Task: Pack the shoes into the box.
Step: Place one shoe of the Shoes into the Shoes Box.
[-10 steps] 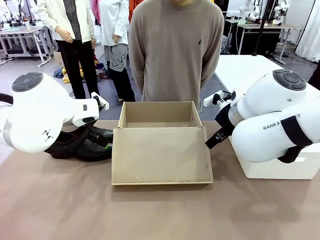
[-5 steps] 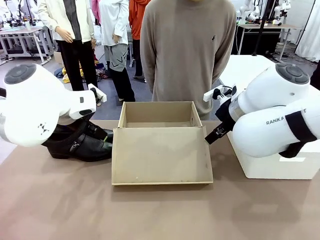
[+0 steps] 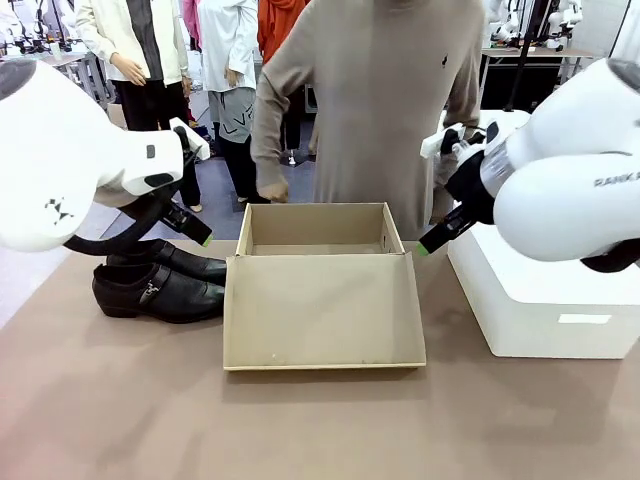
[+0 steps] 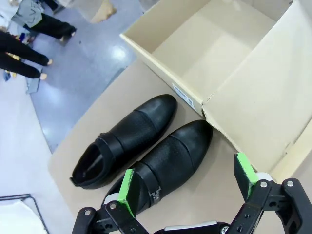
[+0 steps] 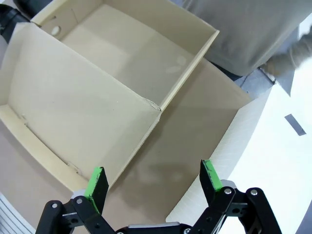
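Shoes (image 3: 160,285) are laid paired on bench (image 3: 300,420) at 9 o'clock of box (image 3: 316,228), toes boxward, for short transfer. Lid (image 3: 320,310) is folded flat at 6 o'clock for access. L tool (image 4: 186,180) is held wide open, empty, over shoes; R tool (image 5: 153,179) likewise, at 3 o'clock.

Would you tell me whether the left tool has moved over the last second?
Yes. The left tool has risen, from down at the shoes to just above them.
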Robot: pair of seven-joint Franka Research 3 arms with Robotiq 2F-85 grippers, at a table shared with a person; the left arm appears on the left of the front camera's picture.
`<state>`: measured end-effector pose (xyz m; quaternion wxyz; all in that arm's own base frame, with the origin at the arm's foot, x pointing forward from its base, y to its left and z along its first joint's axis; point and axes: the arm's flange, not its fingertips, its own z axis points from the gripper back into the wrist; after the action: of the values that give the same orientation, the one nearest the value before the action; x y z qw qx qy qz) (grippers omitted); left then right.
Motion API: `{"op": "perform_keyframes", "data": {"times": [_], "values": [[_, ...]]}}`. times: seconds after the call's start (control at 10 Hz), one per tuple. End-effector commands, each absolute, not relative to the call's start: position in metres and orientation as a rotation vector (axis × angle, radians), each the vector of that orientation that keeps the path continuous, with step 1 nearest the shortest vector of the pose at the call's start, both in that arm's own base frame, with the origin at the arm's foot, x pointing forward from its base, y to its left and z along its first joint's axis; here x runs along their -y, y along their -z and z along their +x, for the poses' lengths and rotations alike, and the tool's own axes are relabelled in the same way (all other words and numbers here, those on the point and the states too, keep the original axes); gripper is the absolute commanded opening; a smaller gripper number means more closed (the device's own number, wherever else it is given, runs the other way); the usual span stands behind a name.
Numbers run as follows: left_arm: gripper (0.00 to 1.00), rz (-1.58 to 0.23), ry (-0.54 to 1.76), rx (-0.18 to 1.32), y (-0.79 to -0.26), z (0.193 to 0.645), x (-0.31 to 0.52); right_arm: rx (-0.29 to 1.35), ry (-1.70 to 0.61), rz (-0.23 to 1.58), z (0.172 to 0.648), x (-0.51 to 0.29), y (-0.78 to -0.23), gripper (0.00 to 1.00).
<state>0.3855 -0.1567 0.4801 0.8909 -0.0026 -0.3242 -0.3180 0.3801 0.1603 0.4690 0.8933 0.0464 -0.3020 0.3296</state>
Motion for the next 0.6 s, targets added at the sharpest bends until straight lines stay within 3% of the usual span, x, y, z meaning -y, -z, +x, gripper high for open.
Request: {"op": "perform_keyframes", "data": {"times": [0.0, 0.5], "values": [[1.00, 0.000, 0.715, 0.667, -0.493, 0.380, 0.150, 0.636, -0.740, 0.146, 0.377, -0.141, -0.483, 1.00], [1.00, -0.186, 1.079, 0.717, -0.535, 0.366, 0.106, 0.753, -0.953, 0.347, 0.357, -0.085, -0.528, 1.00]]}}
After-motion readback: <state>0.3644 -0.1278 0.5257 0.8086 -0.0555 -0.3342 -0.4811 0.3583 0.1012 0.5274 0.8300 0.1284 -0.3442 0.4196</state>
